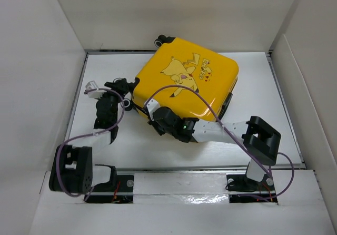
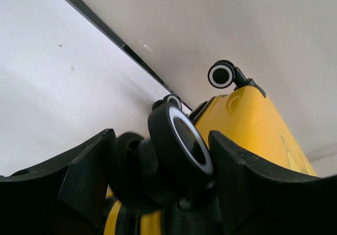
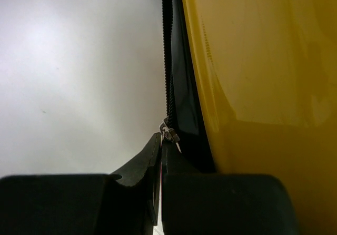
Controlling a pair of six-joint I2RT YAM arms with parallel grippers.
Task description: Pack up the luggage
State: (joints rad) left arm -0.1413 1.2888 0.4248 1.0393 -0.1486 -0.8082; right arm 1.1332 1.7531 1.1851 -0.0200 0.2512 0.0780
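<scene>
The luggage (image 1: 184, 79) is a yellow hard-shell suitcase with a Pikachu print, lying flat and closed at the back middle of the table. My left gripper (image 1: 122, 94) is at its left corner, and in the left wrist view the gripper (image 2: 160, 161) has its jaws shut on a black caster wheel (image 2: 181, 145). My right gripper (image 1: 152, 112) is at the near-left edge of the luggage (image 3: 263, 87). In the right wrist view the gripper (image 3: 161, 140) is shut on the zipper pull, just below the metal slider (image 3: 168, 134) on the black zip line.
White walls (image 1: 37, 77) enclose the table on the left, back and right. Another wheel (image 1: 163, 39) sticks out at the suitcase's far corner, near the back wall. A raised ledge (image 1: 210, 167) runs along the near edge in front of the arm bases.
</scene>
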